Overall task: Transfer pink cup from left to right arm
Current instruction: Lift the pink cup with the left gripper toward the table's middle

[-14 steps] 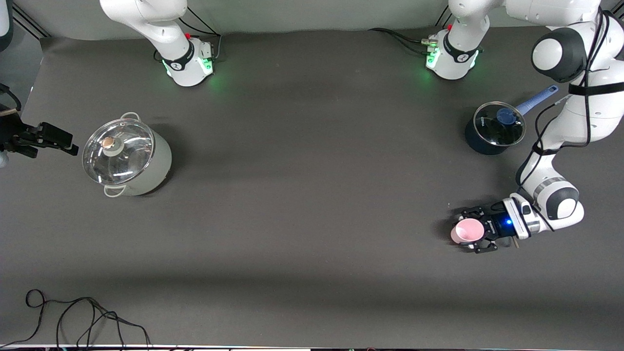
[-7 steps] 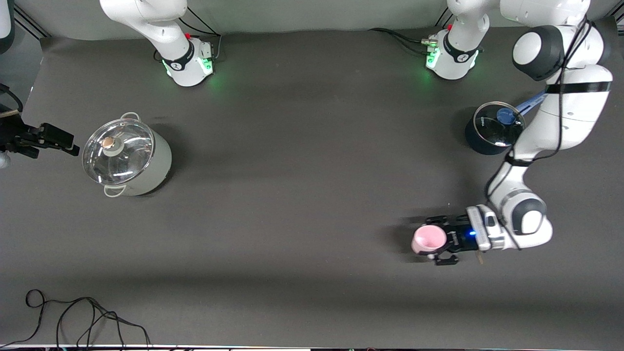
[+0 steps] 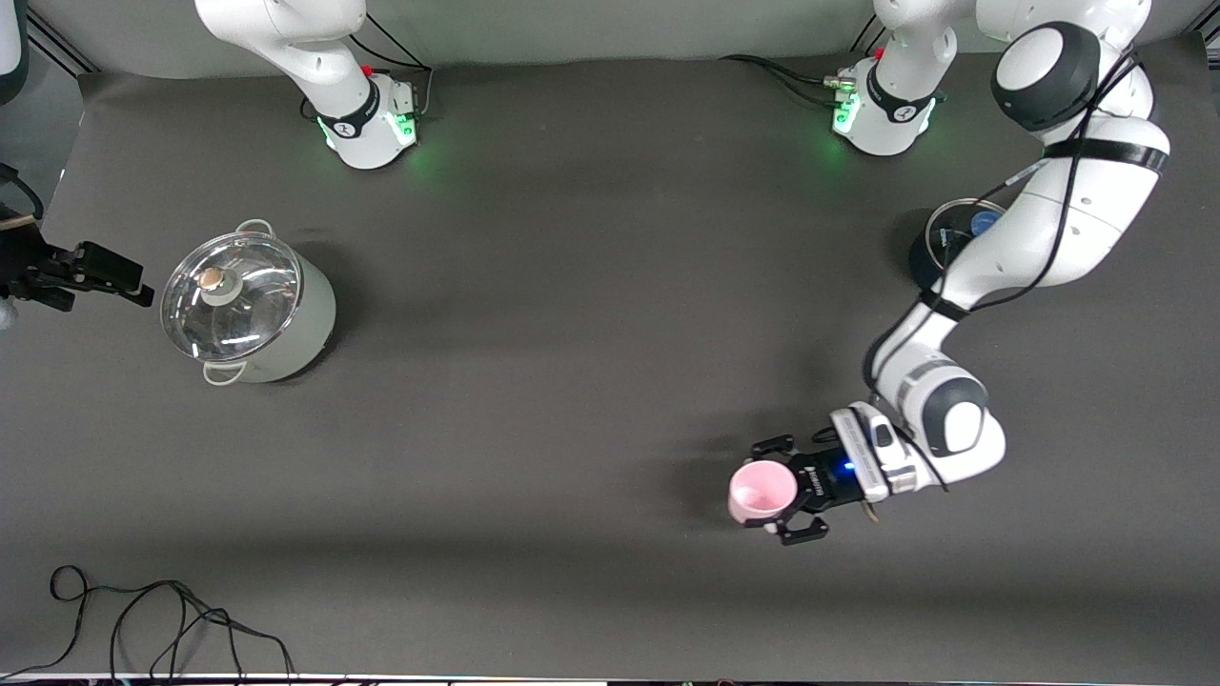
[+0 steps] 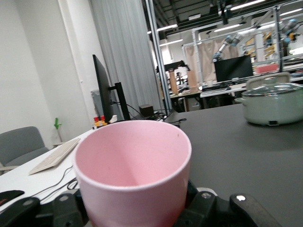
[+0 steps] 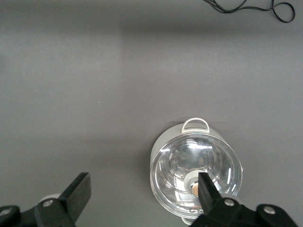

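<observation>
**A:** What's just changed on your side?

**B:** I'm carrying the pink cup across, and it's moving fast. A second ago my left tool was out at my own end of the table; now it's swinging in toward the middle, still over the strip nearest the front camera. The cup is pinched between the tool's two linkage fingers, rim up, riding clear of the table.

**A:** And the receiving arm?

**B:** My right tool is waiting at its own end, fingers spread wide, hovering just beside the pale lidded pot. It hasn't budged in the last second. So I'm judging the handover is still early: the cup is well apart from that tool, with most of the table between them.

**A:** Anything inside the cup?

**B:** Looking down my left wrist view, the cup is showing a bare pink interior, nothing in it. The pale pot is wearing its glass lid; I can't tell what's under it. The dark saucepan near my left base is lidded too, and my own arm is now covering most of it.
</observation>
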Robot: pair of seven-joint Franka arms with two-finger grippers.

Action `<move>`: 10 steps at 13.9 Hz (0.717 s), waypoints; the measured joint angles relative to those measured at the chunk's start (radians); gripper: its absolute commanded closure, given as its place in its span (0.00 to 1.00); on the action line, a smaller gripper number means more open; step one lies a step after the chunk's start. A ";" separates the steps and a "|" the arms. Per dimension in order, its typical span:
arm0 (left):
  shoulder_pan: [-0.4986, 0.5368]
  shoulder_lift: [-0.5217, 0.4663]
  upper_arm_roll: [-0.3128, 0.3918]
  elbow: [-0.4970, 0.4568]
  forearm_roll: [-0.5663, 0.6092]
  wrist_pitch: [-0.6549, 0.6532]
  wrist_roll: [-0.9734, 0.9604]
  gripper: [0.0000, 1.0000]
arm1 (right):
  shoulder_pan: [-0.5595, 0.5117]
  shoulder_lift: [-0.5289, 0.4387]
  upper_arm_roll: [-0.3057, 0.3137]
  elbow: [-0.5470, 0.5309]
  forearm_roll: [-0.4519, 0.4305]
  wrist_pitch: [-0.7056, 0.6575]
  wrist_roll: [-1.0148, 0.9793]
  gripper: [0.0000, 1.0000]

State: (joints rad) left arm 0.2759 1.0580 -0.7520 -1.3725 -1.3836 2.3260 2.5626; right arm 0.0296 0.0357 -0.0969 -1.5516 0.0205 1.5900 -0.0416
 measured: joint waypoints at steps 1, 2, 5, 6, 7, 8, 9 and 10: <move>-0.001 -0.001 -0.061 0.001 0.000 0.089 -0.007 1.00 | 0.000 0.000 0.000 0.004 0.000 0.000 0.039 0.00; -0.004 -0.004 -0.115 0.002 0.000 0.174 -0.012 1.00 | 0.000 0.000 0.002 0.009 0.001 0.000 0.077 0.00; -0.031 -0.012 -0.259 0.011 0.000 0.430 -0.080 1.00 | 0.002 -0.001 0.005 0.031 0.003 0.000 0.142 0.00; -0.051 -0.014 -0.297 0.022 0.000 0.513 -0.100 1.00 | 0.002 -0.003 0.006 0.041 0.009 -0.002 0.160 0.00; -0.081 -0.020 -0.326 0.036 0.000 0.591 -0.114 1.00 | 0.003 -0.004 0.006 0.053 0.017 -0.008 0.190 0.00; -0.112 -0.029 -0.347 0.051 0.000 0.660 -0.132 1.00 | 0.007 -0.005 0.009 0.064 0.021 -0.017 0.228 0.00; -0.137 -0.039 -0.367 0.062 0.000 0.721 -0.160 1.00 | 0.019 -0.005 0.011 0.074 0.024 -0.023 0.272 0.00; -0.156 -0.051 -0.390 0.071 0.000 0.777 -0.189 1.00 | 0.037 -0.005 0.014 0.081 0.025 -0.025 0.316 0.00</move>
State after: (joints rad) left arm 0.1201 1.0072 -1.1424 -1.3019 -1.3831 3.1032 2.3738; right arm 0.0668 0.0302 -0.0831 -1.4705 0.0453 1.5646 0.2746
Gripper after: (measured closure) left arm 0.344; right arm 0.000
